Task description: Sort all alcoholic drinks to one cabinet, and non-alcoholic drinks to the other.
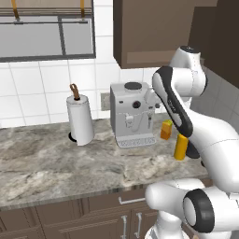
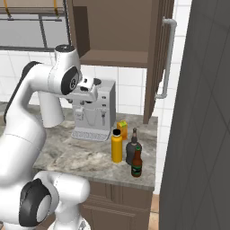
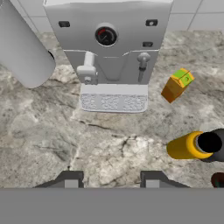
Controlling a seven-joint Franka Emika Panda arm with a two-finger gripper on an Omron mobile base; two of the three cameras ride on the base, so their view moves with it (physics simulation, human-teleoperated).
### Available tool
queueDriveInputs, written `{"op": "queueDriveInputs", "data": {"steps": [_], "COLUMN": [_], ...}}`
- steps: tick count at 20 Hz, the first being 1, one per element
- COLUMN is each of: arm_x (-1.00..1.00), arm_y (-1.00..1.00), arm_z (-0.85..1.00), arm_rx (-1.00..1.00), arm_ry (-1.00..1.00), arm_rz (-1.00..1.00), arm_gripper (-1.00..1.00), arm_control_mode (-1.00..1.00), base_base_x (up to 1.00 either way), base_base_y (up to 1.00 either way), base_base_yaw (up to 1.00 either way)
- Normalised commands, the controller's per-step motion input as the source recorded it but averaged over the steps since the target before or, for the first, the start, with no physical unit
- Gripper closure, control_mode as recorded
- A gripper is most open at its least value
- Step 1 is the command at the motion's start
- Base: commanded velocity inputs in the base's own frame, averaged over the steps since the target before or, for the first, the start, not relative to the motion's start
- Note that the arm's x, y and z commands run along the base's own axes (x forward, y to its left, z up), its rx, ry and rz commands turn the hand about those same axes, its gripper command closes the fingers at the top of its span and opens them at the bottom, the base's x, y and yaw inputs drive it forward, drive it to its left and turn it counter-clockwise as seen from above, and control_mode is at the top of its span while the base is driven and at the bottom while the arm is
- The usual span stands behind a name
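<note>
Four drinks stand upright, clustered near the counter's right edge: yellow-orange bottle (image 3: 188, 146), juice carton (image 3: 177, 84), squat black bottle (image 2: 131, 150), beer bottle (image 2: 137, 162). From the gripper (image 3: 111, 180), jaws narrowly parted and empty, the yellow bottle lies at 2 o'clock in the hand view. Open cabinet (image 2: 117, 57) hangs above; the coffee machine (image 3: 109, 52) at 12 crowds the left.

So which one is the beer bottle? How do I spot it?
Find the grey coffee machine on the marble counter, then look right to the four drinks huddled by the counter's end. The beer bottle stands nearest the front edge: slim, brown, green-labelled, shorter than the yellow bottle and thinner than the squat black bottle.
</note>
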Motion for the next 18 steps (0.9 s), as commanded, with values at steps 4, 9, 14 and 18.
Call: {"op": "queueDriveInputs", "data": {"steps": [4, 9, 14, 18], "arm_x": [-0.04, -0.16, -0.29, -0.39], "arm_y": [0.00, -0.01, -0.07, -0.14], "arm_z": [0.00, 0.00, 0.00, 0.00], "arm_rx": [0.00, 0.00, 0.00, 0.00], "arm_ry": [-0.04, -0.13, -0.21, -0.12], "arm_rz": [0.00, -0.01, -0.08, -0.14], "arm_gripper": [-1.00, -1.00, -1.00, -1.00], "arm_control_mode": [-1.00, -1.00, -1.00, -1.00], "base_base_x": [0.00, 0.00, 0.00, 0.00], "base_base_y": [0.00, 0.00, 0.00, 0.00], "base_base_yaw": [0.00, 0.00, 0.00, 0.00]}}
